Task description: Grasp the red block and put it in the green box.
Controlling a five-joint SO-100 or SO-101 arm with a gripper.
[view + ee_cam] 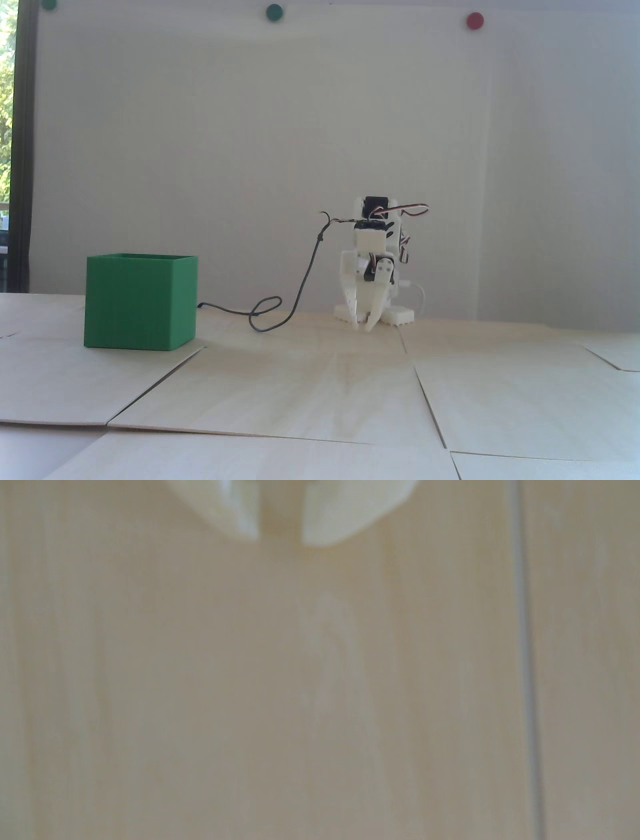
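Where pale wooden panels (320,390) form the tabletop, a plain white wall (300,125) rises behind, carrying two green discs (274,12) and one red disc (474,20). One green box (137,302) stands at the left; its inside is hidden. One white arm folds down at the far centre, its gripper (363,324) tips slightly parted, pinching nothing, just above the wood. No view shows the red block.
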